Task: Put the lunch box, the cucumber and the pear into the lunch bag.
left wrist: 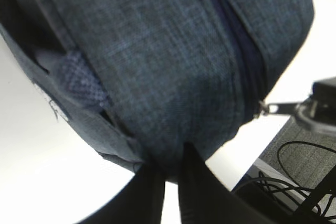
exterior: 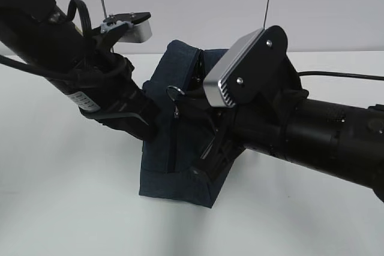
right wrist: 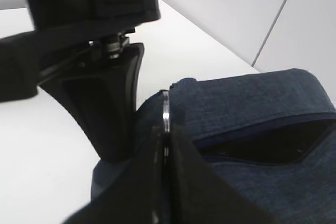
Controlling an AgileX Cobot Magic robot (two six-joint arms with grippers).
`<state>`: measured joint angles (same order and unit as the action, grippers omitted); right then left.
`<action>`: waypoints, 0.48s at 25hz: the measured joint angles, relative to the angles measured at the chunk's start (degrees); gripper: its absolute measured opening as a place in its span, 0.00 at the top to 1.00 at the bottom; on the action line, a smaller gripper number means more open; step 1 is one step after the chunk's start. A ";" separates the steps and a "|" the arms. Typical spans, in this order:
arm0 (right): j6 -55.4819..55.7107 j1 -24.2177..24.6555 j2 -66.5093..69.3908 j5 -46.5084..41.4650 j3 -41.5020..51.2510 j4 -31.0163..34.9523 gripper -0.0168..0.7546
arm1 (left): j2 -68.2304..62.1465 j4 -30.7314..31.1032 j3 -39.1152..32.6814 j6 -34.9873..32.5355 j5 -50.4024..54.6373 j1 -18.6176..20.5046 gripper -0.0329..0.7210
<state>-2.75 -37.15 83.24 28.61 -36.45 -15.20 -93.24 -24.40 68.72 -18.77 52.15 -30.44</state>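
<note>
The dark navy lunch bag stands at mid-table. It fills the left wrist view and shows in the right wrist view. My left gripper is shut on the fabric of the bag's left side, and its fingertips pinch the cloth. My right gripper is shut on the metal ring pull of the zipper; the ring also shows in the exterior view. The zipper gapes in a dark slit. The lunch box, the cucumber and the pear are out of view.
The white table runs all round the bag. A black cable trails behind the right arm. More cables lie off the table's edge. The left arm's finger stands close beside my right gripper.
</note>
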 joint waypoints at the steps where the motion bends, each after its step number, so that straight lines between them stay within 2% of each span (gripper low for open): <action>1: -1.04 0.00 0.00 0.00 0.00 0.90 0.98 | 0.00 0.00 0.00 -0.12 0.11 0.00 0.95; 7: -7.72 0.00 -0.03 0.00 0.00 7.13 0.98 | 0.00 0.00 0.00 -0.24 0.71 0.00 0.95; 12: -8.85 0.00 -0.13 -1.18 -1.35 9.03 0.98 | 0.00 0.05 0.00 -0.24 1.23 0.00 0.95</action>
<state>-11.60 -37.15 83.10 27.43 -37.79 -6.17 -93.24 -24.35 68.72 -19.01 53.38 -30.44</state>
